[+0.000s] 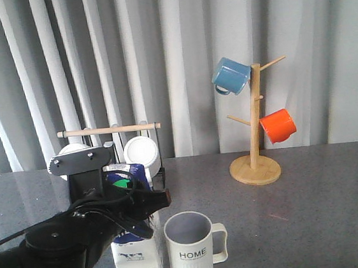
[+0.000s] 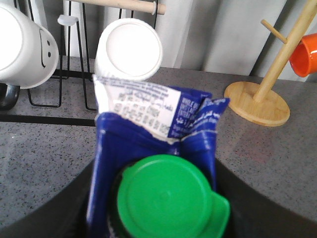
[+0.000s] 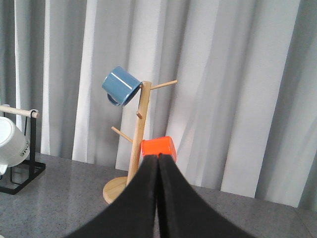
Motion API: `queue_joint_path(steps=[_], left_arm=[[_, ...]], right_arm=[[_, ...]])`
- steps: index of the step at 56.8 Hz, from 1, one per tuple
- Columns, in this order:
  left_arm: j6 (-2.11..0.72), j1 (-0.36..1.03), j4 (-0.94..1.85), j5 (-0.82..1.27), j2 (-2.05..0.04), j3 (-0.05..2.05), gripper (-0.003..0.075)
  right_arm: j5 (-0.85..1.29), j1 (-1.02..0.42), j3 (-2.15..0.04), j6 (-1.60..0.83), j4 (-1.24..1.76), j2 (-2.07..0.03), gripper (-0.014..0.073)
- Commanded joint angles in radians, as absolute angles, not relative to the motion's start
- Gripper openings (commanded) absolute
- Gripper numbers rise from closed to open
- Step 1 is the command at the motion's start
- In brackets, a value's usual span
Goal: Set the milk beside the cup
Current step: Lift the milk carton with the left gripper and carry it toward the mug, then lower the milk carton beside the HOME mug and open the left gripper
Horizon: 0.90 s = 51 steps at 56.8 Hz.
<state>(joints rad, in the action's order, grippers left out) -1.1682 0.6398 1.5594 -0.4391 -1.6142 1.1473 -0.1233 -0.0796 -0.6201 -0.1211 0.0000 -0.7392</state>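
Blue-topped and white-based, the milk (image 1: 139,253) stands upright on the table just to the left of the cup (image 1: 191,248), the two very near or touching — I cannot tell which. The left gripper (image 1: 132,206) clasps the carton's upper part, its dark fingers either side of the gable in the left wrist view, with the green cap (image 2: 166,198) right beneath the camera. The risk from here lies in the letting go, I judge: a tall carton gripped high could tip if the fingers drag on it while opening or lift off at a slant, and a nudge sideways would knock it against the cup's smooth wall. The right gripper (image 3: 158,198) is off to the side with its fingers pressed together on nothing. Grey speckled stone-like table (image 1: 328,214), smooth and level, so it offers a steady footing. Behind stand a black wire rack (image 1: 161,174) holding white mugs (image 1: 141,152) and a wooden mug tree (image 1: 255,158) with a blue mug (image 1: 230,75) and an orange mug (image 1: 278,125) — well apart from the carton, before pale pleated curtains (image 1: 176,44).
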Motion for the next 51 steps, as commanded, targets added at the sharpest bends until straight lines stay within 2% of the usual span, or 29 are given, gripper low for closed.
queue_joint_path(steps=[1,43,48,51], left_arm=[[-1.163,0.651,1.534,-0.462,-1.592,1.182,0.0237],[-1.163,0.651,1.56,-0.44,-1.624,1.182,0.0239],[-1.163,0.651,1.56,-0.438,-1.626,1.182,0.0266],[-1.164,0.651,1.56,-0.439,-1.626,1.182,0.0311]], right_arm=[[-0.19,-0.076,-0.647,-0.126,-0.007,-0.736,-0.0008],[-0.191,-0.076,-0.647,-0.126,-0.007,-0.736,-0.0008],[-0.191,-0.076,-0.647,-0.126,-0.007,-0.736,-0.0008],[-0.191,-0.076,-0.647,-0.126,-0.007,-0.736,-0.0008]])
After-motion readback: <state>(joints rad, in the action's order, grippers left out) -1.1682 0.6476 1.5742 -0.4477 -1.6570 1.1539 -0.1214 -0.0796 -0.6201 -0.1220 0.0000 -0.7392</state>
